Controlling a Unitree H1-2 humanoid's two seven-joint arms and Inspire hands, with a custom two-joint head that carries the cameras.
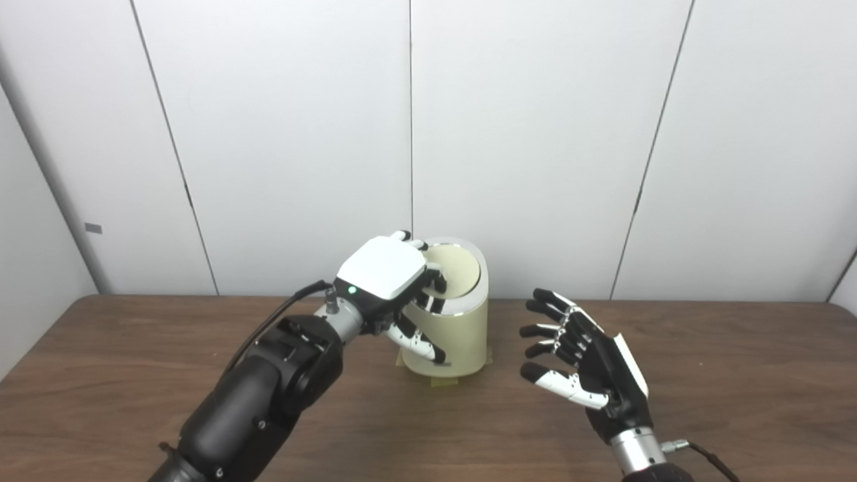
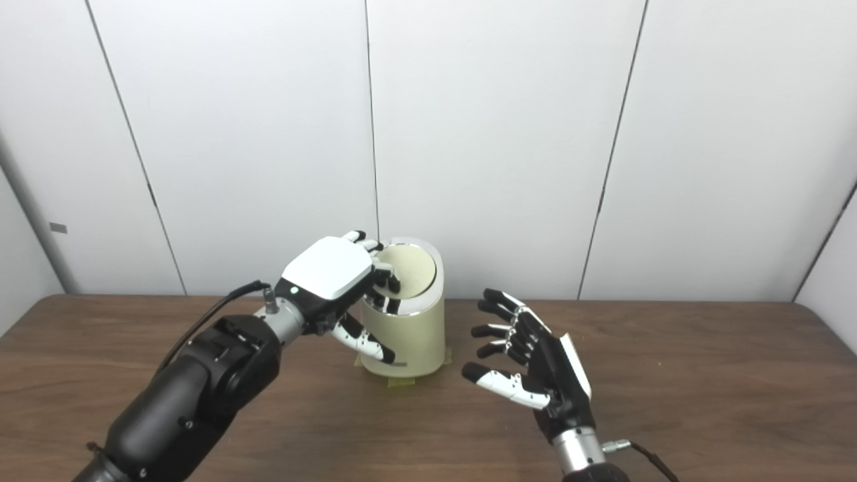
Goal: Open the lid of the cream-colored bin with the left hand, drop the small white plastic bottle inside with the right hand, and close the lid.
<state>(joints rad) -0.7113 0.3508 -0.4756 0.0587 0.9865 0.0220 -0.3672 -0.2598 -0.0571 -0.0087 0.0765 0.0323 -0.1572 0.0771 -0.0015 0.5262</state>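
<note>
The cream-colored bin (image 1: 463, 338) stands upright on the table at the middle back. Its round lid (image 1: 460, 266) sits inside a chrome rim and looks tilted toward me. My left hand (image 1: 381, 269) is on the bin's left top edge. Its fingers curl over the lid's near left side and its thumb lies against the bin's wall. My right hand (image 1: 581, 361) is open and empty, palm turned toward the bin, a little to its right and apart from it. No small white bottle shows in either view.
The brown wooden table (image 1: 736, 381) runs out to both sides. A patch of yellowish tape (image 1: 443, 383) lies under the bin's base. White wall panels stand close behind the bin.
</note>
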